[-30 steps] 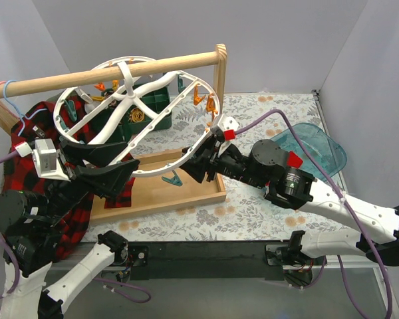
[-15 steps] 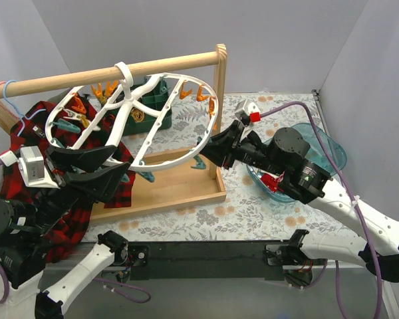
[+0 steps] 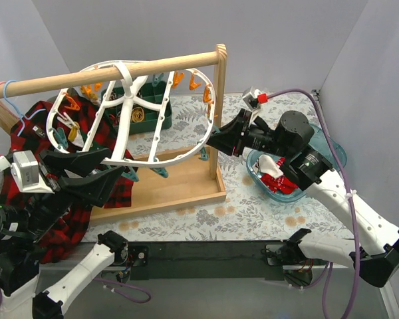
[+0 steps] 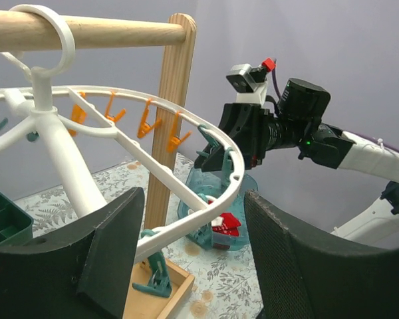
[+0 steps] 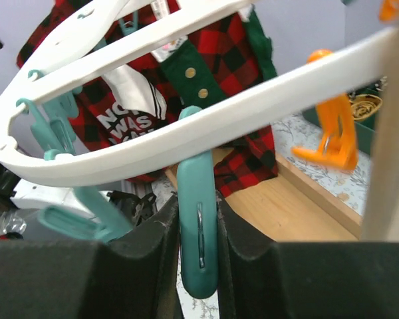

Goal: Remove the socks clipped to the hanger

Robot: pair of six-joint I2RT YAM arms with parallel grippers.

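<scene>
- The rail (image 3: 73, 76) carries the hanger (image 3: 122, 126) by its hook. The post (image 3: 219, 86) stands just beside its right rim, and a plaid shirt (image 3: 26, 143) hangs behind its left end.
- The hanger hangs tilted, its long axis roughly along the rail.
- It is a white oval with cross bars, orange clips (image 3: 186, 80) and teal clips (image 3: 158, 171). A green caddy (image 3: 143, 113) with gold loops inside stands behind it.
- A red sock (image 3: 279, 181) lies in the bin (image 3: 329, 149) on the tabletop (image 3: 253, 206).
- The right claw (image 3: 215, 141) is clenched on a teal rim clip (image 5: 198, 239) beside the post.
- The left claw (image 3: 123, 163) is spread wide, with the near rim crossing its gap.
</scene>
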